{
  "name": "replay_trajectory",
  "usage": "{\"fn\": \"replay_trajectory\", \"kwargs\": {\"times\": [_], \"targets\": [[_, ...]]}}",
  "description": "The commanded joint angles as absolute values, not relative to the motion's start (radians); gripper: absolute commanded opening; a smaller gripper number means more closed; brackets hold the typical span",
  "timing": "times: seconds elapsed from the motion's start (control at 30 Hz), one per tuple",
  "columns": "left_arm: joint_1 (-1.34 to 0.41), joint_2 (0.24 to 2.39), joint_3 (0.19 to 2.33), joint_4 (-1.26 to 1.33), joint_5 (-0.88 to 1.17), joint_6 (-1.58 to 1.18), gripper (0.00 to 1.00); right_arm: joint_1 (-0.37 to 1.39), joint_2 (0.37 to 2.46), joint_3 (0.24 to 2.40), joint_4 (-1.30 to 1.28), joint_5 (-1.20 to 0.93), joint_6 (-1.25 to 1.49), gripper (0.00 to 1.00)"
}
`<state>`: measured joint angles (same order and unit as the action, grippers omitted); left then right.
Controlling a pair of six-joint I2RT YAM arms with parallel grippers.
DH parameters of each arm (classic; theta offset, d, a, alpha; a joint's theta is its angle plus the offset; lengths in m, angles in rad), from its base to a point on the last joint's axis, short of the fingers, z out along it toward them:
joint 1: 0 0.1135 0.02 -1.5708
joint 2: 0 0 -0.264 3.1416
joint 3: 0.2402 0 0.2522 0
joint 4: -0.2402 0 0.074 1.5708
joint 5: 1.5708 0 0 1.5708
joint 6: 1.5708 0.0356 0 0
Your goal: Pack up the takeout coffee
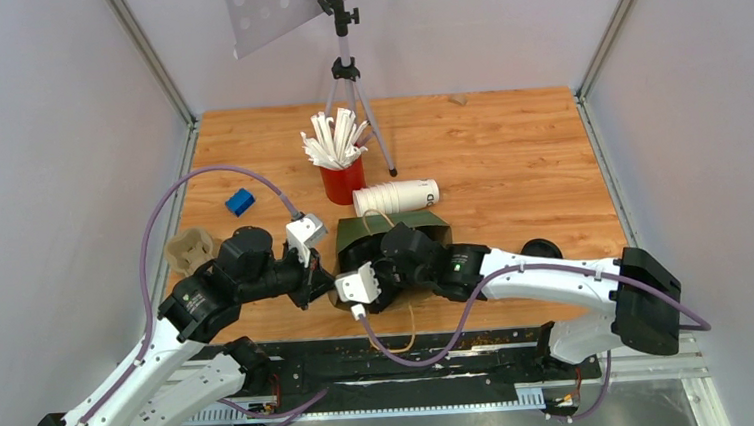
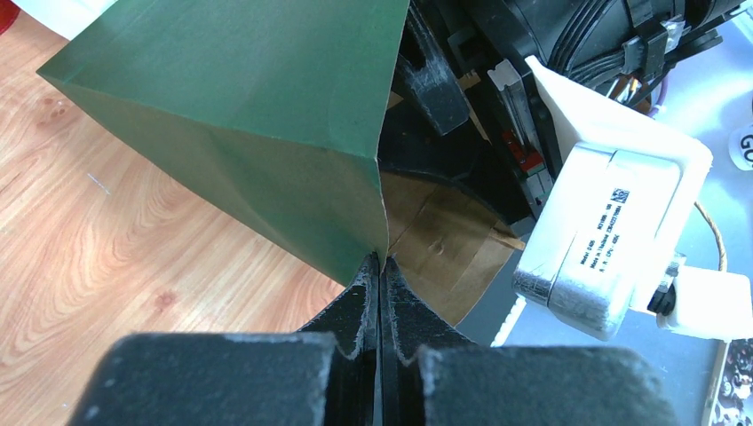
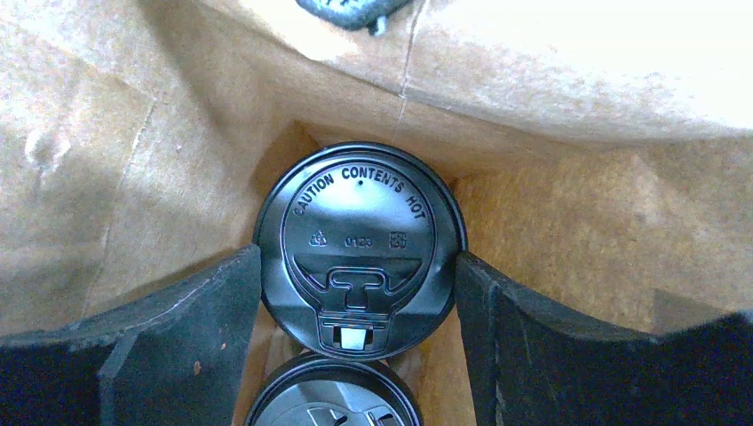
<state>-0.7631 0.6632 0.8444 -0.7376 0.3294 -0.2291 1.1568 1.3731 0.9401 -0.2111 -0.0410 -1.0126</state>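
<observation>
The takeout coffee shows only as its round black lid [image 3: 360, 240], seen from above deep inside the brown-lined green paper bag [image 1: 394, 230]; the white cup beneath it is hidden. My right gripper [image 3: 358, 293] reaches down into the bag, and its fingers [image 3: 178, 328] press the lid's rim from both sides. A second black-lidded cup [image 3: 330, 399] stands just below it in the bag. At the bag's left corner my left gripper [image 2: 380, 266] is shut on the bag's [image 2: 249, 115] rim. In the top view the right fingertips are hidden inside the bag.
Behind the bag stand a red cup of white straws [image 1: 343, 180] and a stack of white cups [image 1: 397, 197] lying on its side. A blue block [image 1: 240, 202] and a cardboard cup carrier [image 1: 190, 251] sit at the left. A tripod [image 1: 345, 75] stands at the back, and a black lid [image 1: 541, 250] lies to the right.
</observation>
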Motion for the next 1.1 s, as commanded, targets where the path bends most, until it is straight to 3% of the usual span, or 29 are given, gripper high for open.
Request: {"fn": "replay_trajectory", "kwargs": {"times": [0.0,1.07], "targets": [[-0.762,0.660,0.852,-0.737,0.342,-0.229,0.01,1.150,1.385,0.951,-0.140,-0.063,-1.018,0.68],[-0.762,0.665,0.847,-0.730,0.350,-0.239,0.02,1.118,1.464,0.929,-0.135,-0.012,-0.966,0.69]]}}
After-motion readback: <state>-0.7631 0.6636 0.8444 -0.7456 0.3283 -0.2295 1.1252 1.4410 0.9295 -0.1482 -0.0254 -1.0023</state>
